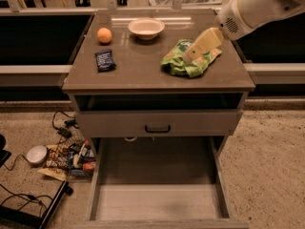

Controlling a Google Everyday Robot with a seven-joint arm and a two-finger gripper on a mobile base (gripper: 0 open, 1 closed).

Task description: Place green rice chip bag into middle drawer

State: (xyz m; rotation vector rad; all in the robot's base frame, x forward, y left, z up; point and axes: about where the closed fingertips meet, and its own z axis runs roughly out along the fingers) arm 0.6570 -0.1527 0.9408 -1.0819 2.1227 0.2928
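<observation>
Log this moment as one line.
gripper: at green rice chip bag | bag: on cabinet top | middle drawer: open

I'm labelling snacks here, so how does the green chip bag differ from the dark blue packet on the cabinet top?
The green rice chip bag is bright green, larger and crumpled; the dark blue packet is small and flat. The gripper is over the bag, far from the packet. Both lie on the cabinet top.

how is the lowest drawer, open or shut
Open: the drawer is pulled out, its floor bare. The hand is over the chip bag up top.
</observation>
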